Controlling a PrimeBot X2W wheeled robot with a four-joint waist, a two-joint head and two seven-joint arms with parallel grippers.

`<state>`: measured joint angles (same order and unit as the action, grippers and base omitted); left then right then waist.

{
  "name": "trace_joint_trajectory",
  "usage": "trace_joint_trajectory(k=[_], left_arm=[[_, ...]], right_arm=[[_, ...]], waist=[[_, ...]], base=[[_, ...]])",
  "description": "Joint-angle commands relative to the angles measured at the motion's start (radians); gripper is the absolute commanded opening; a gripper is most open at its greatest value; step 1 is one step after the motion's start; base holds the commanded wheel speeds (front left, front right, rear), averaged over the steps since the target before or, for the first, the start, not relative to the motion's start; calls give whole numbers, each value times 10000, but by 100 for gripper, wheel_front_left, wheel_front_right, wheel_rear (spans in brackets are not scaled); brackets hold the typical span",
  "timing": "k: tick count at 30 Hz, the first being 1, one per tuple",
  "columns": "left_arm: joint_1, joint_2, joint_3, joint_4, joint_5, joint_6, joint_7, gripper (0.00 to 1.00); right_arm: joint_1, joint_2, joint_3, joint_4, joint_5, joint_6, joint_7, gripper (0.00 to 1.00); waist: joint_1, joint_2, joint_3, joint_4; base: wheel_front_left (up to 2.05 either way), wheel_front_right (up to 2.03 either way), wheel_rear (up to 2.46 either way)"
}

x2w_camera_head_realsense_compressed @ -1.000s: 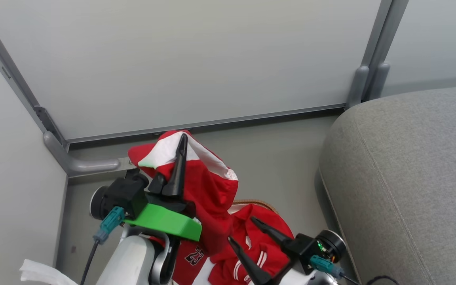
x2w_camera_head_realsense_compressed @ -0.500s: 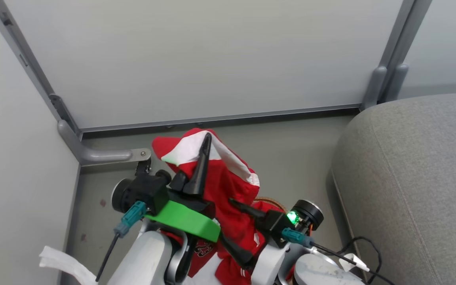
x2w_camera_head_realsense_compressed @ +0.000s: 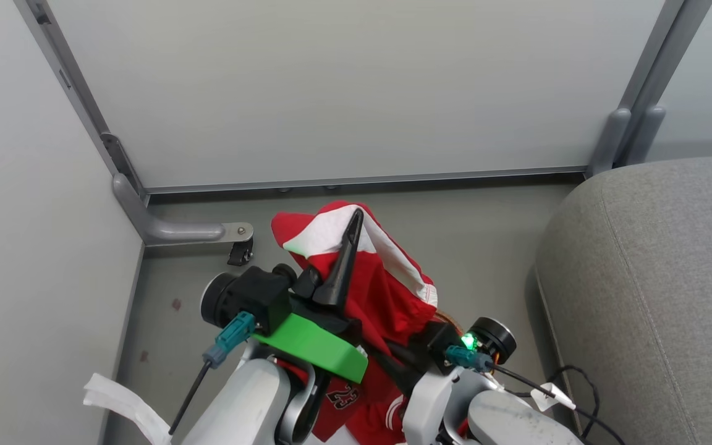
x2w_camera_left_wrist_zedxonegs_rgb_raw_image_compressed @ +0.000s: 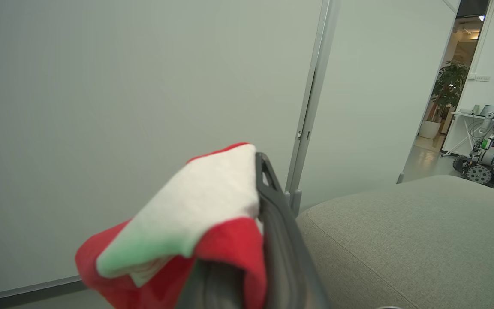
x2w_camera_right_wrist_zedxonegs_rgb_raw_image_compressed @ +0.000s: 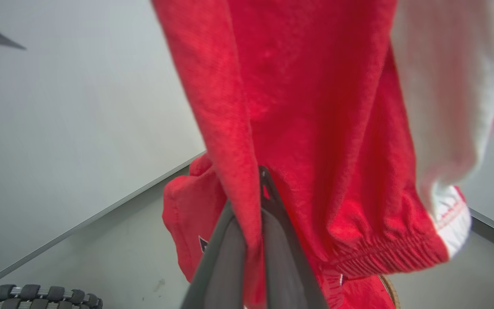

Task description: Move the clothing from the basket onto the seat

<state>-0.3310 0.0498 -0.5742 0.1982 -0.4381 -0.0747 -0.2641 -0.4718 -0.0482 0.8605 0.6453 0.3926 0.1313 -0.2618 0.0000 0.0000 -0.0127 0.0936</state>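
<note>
My left gripper is raised above the floor and shut on the white-and-red edge of a garment of the clothing, which hangs down from it. The left wrist view shows that same white cuff pinched at the left gripper. My right gripper is shut on a fold of the hanging red cloth lower down. More red clothing with "23" lettering lies below, between my arms. A sliver of the basket's brown rim shows. The grey seat is to the right.
Pale wall panels with metal frames close off the back and left. A metal foot with a small caster sits on the floor at the left. A white cloth strip lies at the lower left. Cables trail by the seat.
The camera view has shifted. My right gripper, open a second ago, moved to the hanging red garment and shut on it. The left gripper keeps its hold.
</note>
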Motion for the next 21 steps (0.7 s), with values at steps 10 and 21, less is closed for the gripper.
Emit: trace_joint_trajectory(k=[10,21], left_arm=[[237,21,442,173,150,87,-6,24],[711,21,997,1001,687,-45,-6,100]], right_arm=[[737,-52,-2050,-908,-247,-10,-50,0],[2040,-42,-4711,-3544,-699,-10,-49,0]], waist=[[0,0,72,-251],[0,0,190,-963]], base=[[0,0,0],[0,0,0]])
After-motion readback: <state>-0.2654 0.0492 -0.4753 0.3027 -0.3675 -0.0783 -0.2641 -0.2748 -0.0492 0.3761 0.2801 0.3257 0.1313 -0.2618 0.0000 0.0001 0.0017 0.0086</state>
